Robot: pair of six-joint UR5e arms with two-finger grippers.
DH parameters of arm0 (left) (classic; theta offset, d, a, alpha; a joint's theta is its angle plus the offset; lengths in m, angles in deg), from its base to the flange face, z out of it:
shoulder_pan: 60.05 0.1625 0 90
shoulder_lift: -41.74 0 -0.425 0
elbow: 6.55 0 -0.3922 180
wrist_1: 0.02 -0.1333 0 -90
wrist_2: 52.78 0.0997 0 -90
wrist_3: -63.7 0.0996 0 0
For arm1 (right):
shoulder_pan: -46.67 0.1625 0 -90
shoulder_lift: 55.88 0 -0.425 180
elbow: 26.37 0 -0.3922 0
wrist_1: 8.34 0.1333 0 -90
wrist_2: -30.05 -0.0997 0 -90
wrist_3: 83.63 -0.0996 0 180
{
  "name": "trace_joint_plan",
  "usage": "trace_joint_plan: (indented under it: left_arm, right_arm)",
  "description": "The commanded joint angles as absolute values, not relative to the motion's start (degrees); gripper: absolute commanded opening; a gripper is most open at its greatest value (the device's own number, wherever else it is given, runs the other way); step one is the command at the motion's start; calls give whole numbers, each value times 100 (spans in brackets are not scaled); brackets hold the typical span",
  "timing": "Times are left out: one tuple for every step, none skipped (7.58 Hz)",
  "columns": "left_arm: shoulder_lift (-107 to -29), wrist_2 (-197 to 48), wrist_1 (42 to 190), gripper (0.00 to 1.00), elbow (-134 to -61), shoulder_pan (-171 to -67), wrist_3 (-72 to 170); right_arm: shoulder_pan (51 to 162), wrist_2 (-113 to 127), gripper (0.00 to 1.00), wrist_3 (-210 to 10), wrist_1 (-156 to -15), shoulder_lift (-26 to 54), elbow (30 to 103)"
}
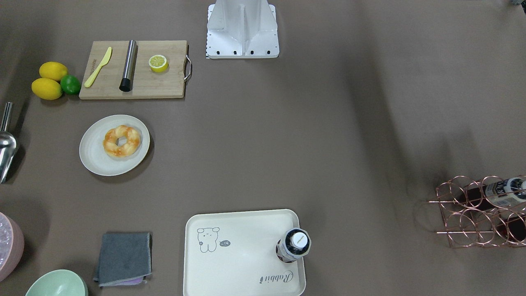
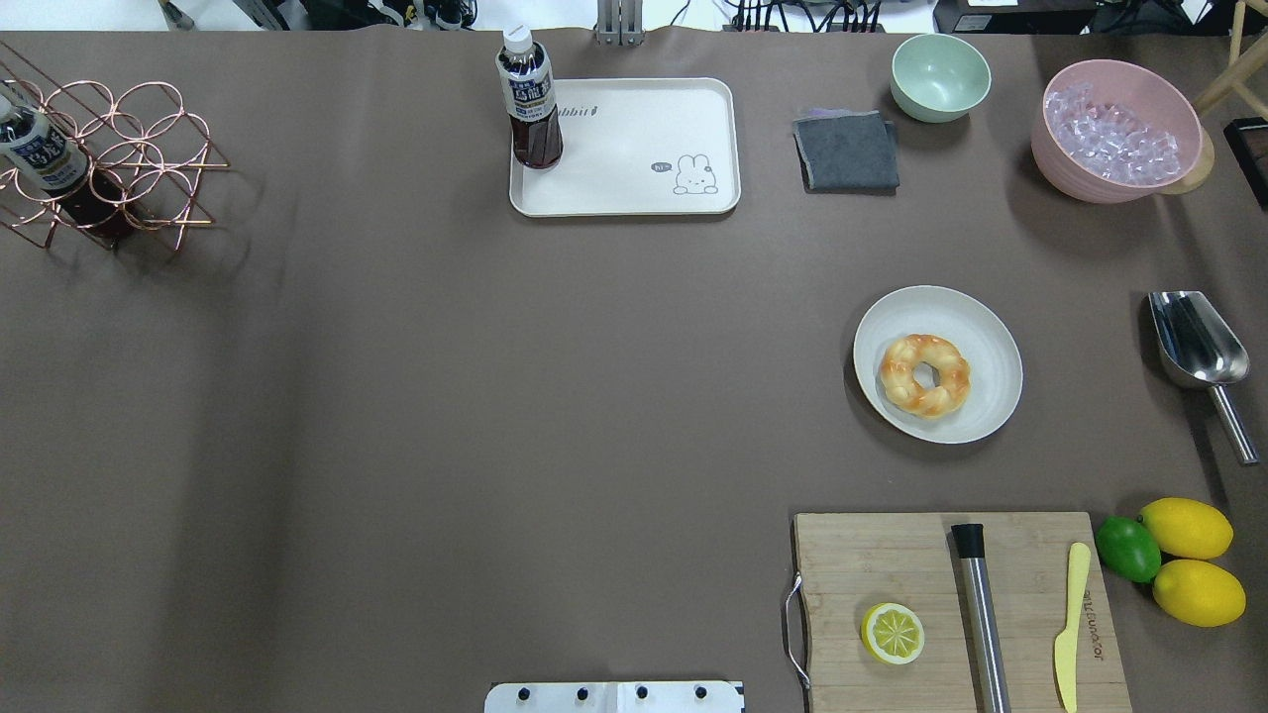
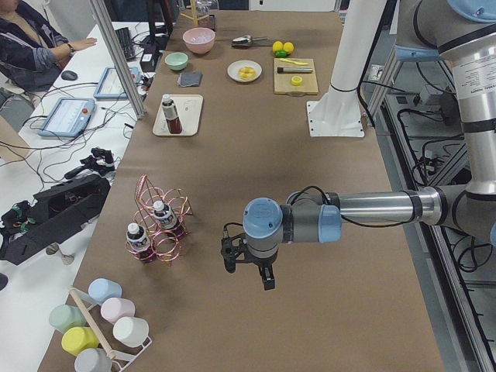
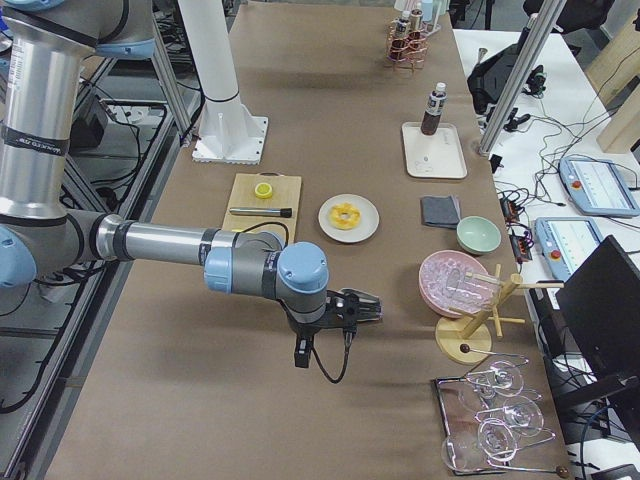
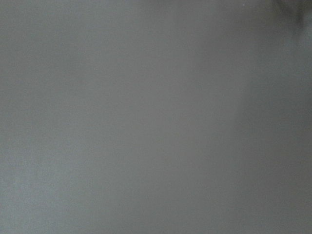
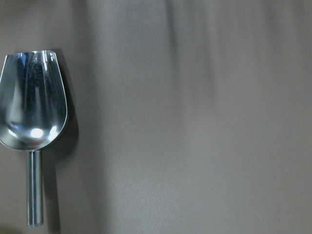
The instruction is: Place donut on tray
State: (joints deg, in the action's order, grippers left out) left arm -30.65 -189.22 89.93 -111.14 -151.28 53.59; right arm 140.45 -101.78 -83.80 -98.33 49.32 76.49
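Note:
The golden braided donut (image 1: 121, 141) lies on a round off-white plate (image 1: 94, 158); it also shows in the overhead view (image 2: 925, 374). The cream tray (image 1: 242, 250) with the cartoon drawing and "Rabbit" lettering lies apart from it, and a dark drink bottle (image 1: 294, 244) stands on one corner. The tray also shows in the overhead view (image 2: 634, 139). My left gripper (image 3: 248, 267) hangs over bare table past the wire rack, far from both. My right gripper (image 4: 370, 308) hovers beyond the plate, near the metal scoop. Both are open.
A wooden cutting board (image 2: 892, 564) holds a lemon half (image 2: 893, 633), a steel muddler (image 2: 979, 604) and a yellow knife (image 2: 1070, 624). Lemons and a lime (image 2: 1127, 548), a metal scoop (image 2: 1194, 347), a grey cloth (image 2: 847, 149), a green bowl (image 2: 939, 74), a pink ice bowl (image 2: 1119, 129) and a copper rack (image 2: 109, 158) stand around.

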Motion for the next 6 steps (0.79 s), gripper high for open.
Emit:
trace_joint_plan:
  left_arm:
    - [-3068,-18919,8998,99,-11123,-15128,5351]
    - [-3068,-18919,8998,99,-11123,-15128,5360]
    - [-3059,-18928,8998,99,-11123,-15128,5360]
    - [-3059,-18928,8998,99,-11123,-15128,5360]
    - [-3059,-18928,8998,99,-11123,-15128,5360]
    - [-3059,-18928,8998,99,-11123,-15128,5351]
  right_arm:
    - [14045,-10179,100,-8372,-9825,4994,7663]
    - [14045,-10179,100,-8372,-9825,4994,7655]
    - [14045,-10179,100,-8372,-9825,4994,7655]
    - [14045,-10187,100,-8380,-9825,5020,7742]
    - [14045,-10135,100,-8389,-9825,5038,7786]
    - [14045,-10126,100,-8424,-9834,5038,7787]
